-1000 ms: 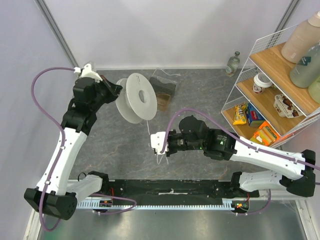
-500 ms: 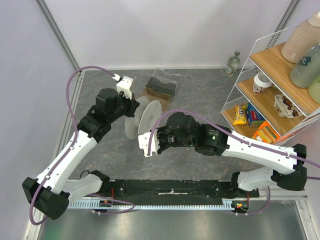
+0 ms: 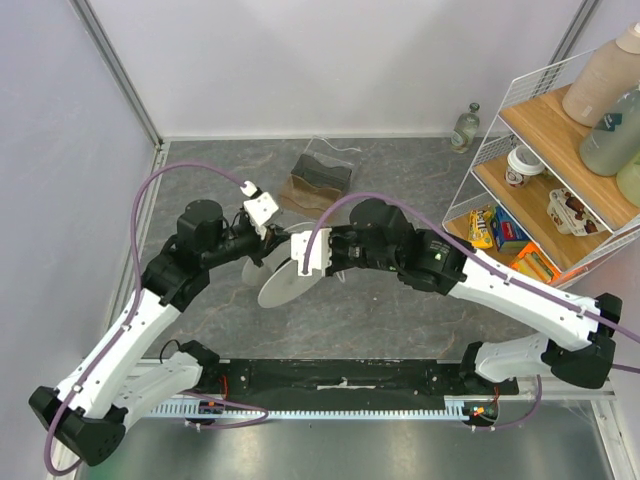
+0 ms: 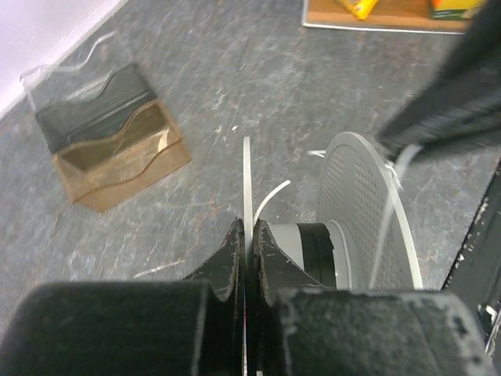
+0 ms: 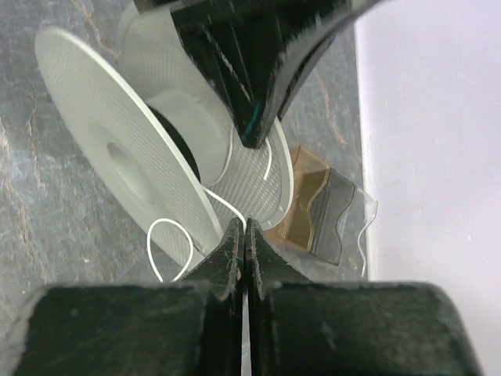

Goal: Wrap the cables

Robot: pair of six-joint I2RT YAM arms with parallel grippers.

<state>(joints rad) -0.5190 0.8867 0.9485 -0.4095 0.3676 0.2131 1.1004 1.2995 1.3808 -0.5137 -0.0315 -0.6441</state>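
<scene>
My left claw (image 4: 246, 231) clamps one rim of the spool (image 3: 283, 285), steadying it near the middle of the surface. My right claw (image 5: 244, 227) pinches the cable (image 5: 225, 205), likely to guide it onto the hub.

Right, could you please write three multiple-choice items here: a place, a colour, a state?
1. Where is the brown holder? A on the shelf; B on the table beyond the spool; C in a gripper.
2. The spool's flanges are: A white; B red; C black.
3. The left gripper has its jaws: A wide open; B shut on a flange; C shut on a bottle.
B, it sits by the back wall; A, both discs look white; B, the wrist view shows it pinched.
</scene>
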